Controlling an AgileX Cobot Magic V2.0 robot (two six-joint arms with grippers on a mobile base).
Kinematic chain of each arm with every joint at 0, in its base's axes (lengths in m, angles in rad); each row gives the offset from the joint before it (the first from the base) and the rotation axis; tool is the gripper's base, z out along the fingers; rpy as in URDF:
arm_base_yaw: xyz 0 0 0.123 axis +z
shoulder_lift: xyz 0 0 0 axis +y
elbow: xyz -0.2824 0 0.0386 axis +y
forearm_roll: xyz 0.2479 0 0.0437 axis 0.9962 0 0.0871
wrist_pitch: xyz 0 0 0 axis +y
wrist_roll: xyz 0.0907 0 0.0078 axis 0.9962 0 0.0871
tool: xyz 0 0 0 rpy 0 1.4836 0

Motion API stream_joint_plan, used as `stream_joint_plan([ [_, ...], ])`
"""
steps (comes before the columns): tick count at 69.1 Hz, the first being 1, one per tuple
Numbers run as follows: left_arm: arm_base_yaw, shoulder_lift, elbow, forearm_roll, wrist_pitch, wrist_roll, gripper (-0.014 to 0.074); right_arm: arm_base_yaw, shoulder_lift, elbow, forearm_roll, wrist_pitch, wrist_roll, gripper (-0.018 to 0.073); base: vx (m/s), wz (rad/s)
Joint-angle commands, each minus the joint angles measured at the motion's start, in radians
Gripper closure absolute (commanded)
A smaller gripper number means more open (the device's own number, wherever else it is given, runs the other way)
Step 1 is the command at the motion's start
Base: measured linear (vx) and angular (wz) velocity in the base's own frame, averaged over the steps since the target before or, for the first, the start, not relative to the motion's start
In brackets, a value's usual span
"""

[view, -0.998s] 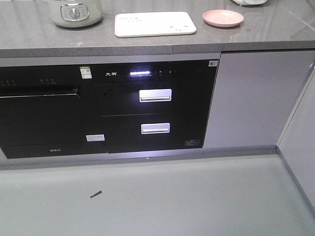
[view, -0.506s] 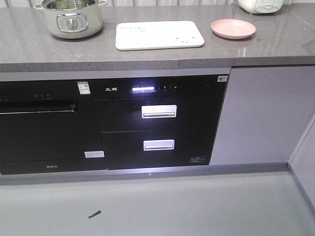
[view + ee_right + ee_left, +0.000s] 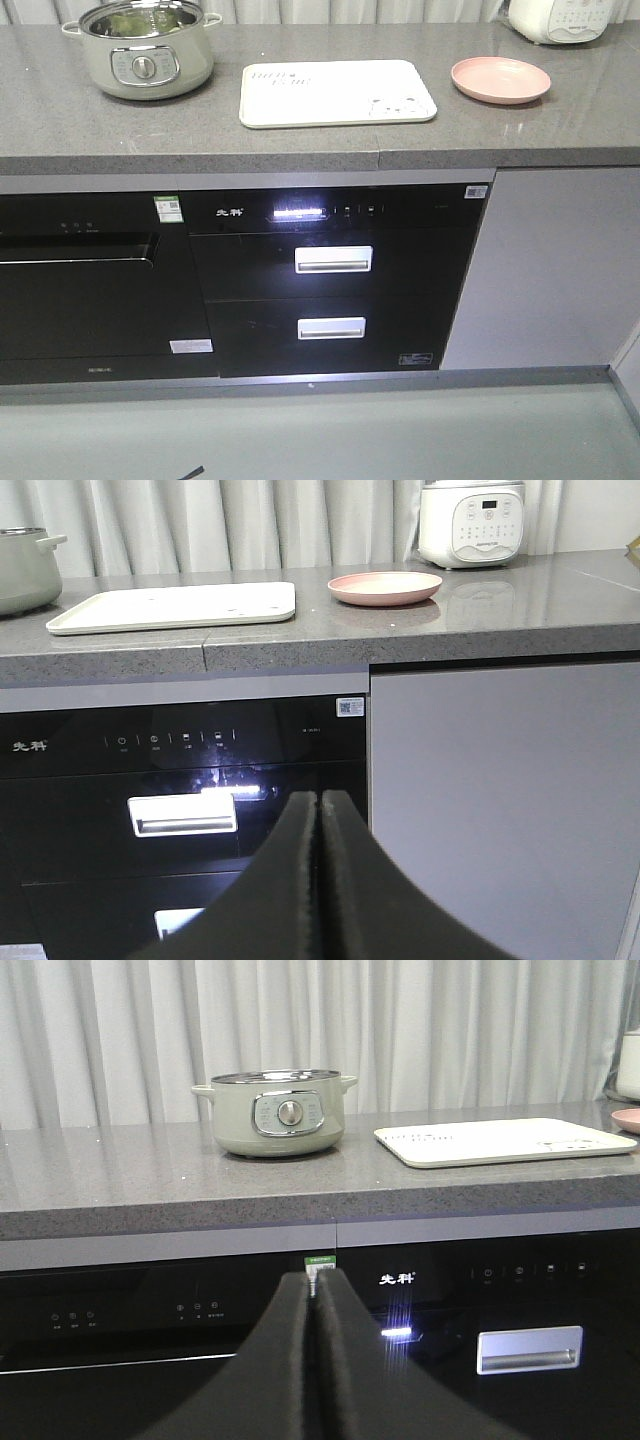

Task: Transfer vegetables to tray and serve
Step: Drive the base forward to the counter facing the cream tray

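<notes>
Both claws clenched on nothing, left gripper (image 3: 315,1278) and right gripper (image 3: 321,796); vegetables (image 3: 138,20) sit in the pot (image 3: 150,70); tray (image 3: 320,100) just beside it on the countertop (image 3: 300,145).

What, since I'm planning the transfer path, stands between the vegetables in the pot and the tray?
Nothing visible on the counter between them; only the wall of the open pot rings the vegetables, and the tray lies apart, beside it.

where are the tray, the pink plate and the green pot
tray (image 3: 335,93), front view, bare middle of its surface
pink plate (image 3: 500,79), front view, centre of the dish
green pot (image 3: 190,72), front view, outer side wall
</notes>
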Motion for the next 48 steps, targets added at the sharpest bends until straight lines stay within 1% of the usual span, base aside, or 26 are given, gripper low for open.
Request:
stream_joint_plan([
  [1,-0.002,-0.015,0.027,-0.008,-0.074,-0.003,0.0602,0.001,-0.007,0.015,0.0,-0.078,-0.009,0.0568,0.2,0.01],
  [48,-0.002,-0.015,0.027,-0.008,-0.074,-0.003,0.0602,0.001,-0.007,0.015,0.0,-0.078,-0.009,0.0568,0.18,0.0],
])
